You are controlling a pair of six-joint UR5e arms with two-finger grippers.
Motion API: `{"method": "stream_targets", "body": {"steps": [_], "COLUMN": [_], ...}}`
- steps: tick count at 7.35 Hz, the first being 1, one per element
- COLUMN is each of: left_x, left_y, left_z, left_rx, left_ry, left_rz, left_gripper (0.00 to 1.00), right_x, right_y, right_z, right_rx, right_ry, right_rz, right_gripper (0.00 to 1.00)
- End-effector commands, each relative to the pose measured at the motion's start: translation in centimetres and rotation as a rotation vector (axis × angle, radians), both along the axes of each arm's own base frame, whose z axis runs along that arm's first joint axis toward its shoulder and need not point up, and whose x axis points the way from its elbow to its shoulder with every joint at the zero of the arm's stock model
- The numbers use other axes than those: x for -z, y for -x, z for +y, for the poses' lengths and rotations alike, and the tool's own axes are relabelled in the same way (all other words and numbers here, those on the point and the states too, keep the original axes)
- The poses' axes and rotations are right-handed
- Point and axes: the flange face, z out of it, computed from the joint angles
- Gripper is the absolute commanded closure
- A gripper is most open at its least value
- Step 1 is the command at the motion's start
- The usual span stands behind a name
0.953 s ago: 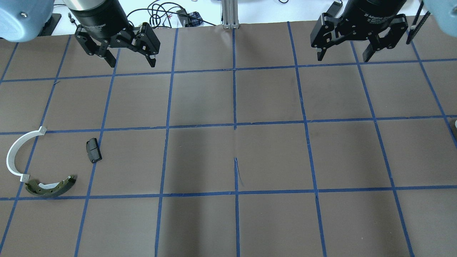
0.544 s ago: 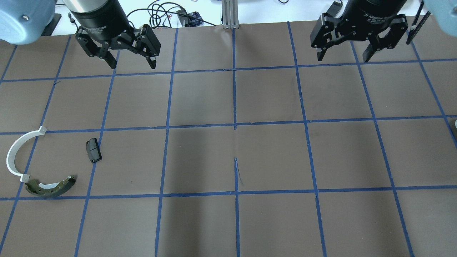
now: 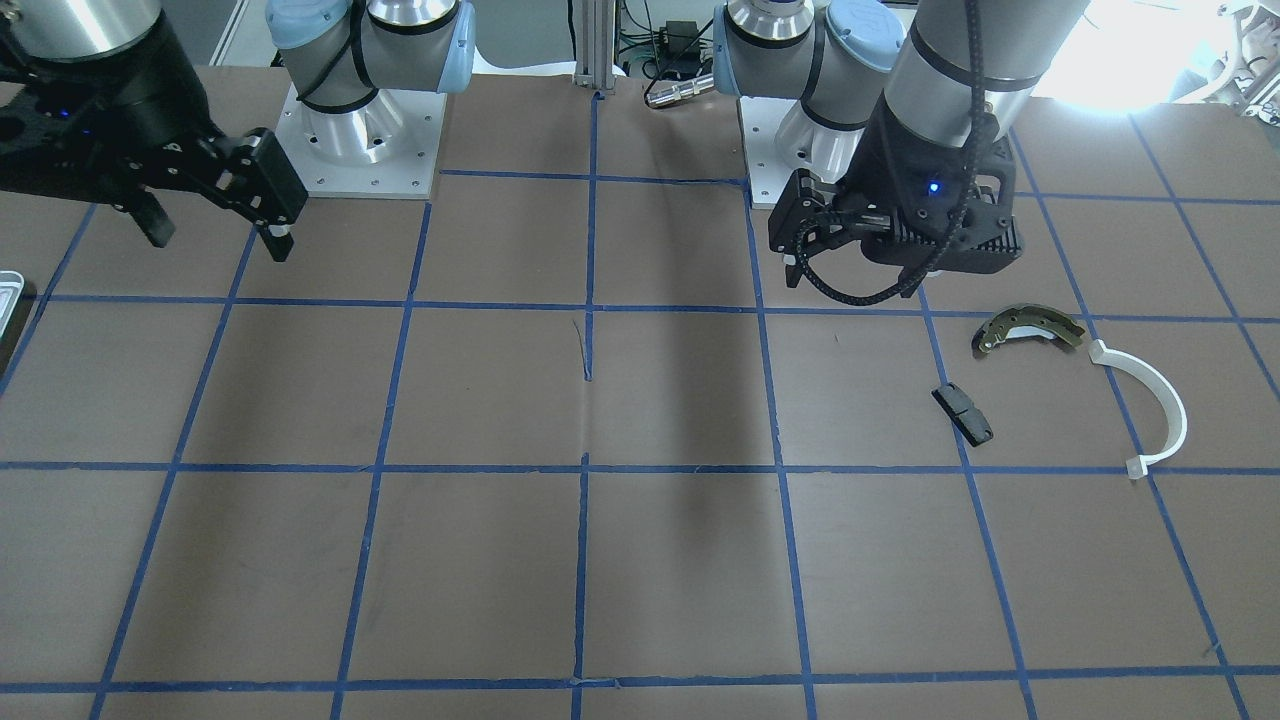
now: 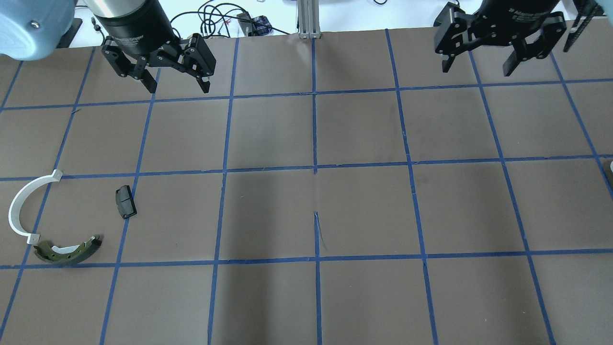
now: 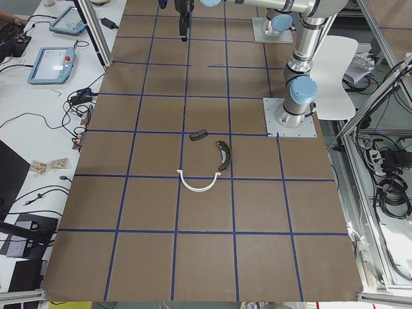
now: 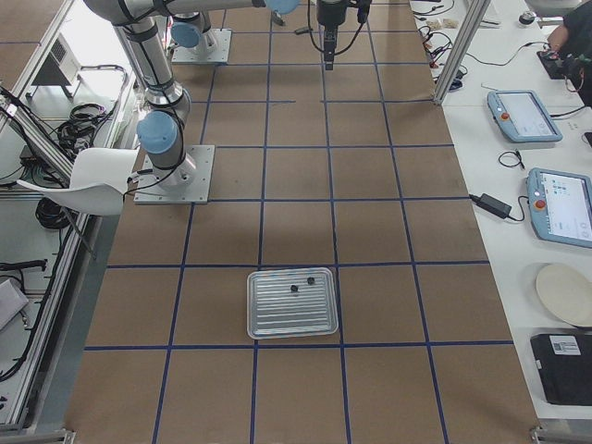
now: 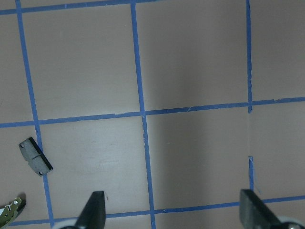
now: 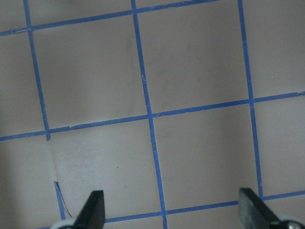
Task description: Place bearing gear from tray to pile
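Observation:
The tray [image 6: 291, 303] is a silvery shallow tray in the exterior right view. Two small dark parts [image 6: 311, 277] lie in it, too small to tell which is the bearing gear. Only a sliver of the tray shows at the overhead view's right edge [image 4: 611, 167]. The pile lies at the left: an olive brake shoe [image 4: 67, 251], a white half-ring [image 4: 21, 206] and a black block [image 4: 125, 201]. My left gripper [image 4: 178, 88] is open and empty, high above the mat behind the pile. My right gripper [image 4: 476, 69] is open and empty at the back right.
The brown mat [image 4: 316, 191] carries a blue tape grid. Both arm bases [image 3: 360, 120] are bolted at the robot's side. Cables [image 4: 225, 19] lie beyond the mat's back edge. The block [image 7: 35, 156] shows at the left of the left wrist view.
My right gripper has moved to the right and farther back in the overhead view, still open. My left gripper has barely shifted. The pile has not moved.

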Motion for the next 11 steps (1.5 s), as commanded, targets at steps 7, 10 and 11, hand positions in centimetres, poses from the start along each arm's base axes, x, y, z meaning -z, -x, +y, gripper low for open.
{"method": "stream_targets", "body": {"steps": [7,10,11], "left_x": [-0.1,-0.1,-0.1], "left_y": [-0.1,0.0,0.0], "left_z": [-0.1,-0.1,-0.1], "left_rx": [0.0,0.0,0.001], "left_ry": [0.008,0.006,0.006], "left_rz": [0.0,0.0,-0.001], "left_gripper": [0.0,0.0,0.0], "right_x": [5.2,17.4,22.7], "right_y": [42.0,53.3,54.8], "right_z": [6.0,6.1,5.1], "right_rx": [-0.472,-0.48,-0.497], "right_ry": [-0.102,-0.141,-0.143], "right_rz": [0.068,-0.012,-0.013], "right_gripper": [0.0,0.0,0.0]}}
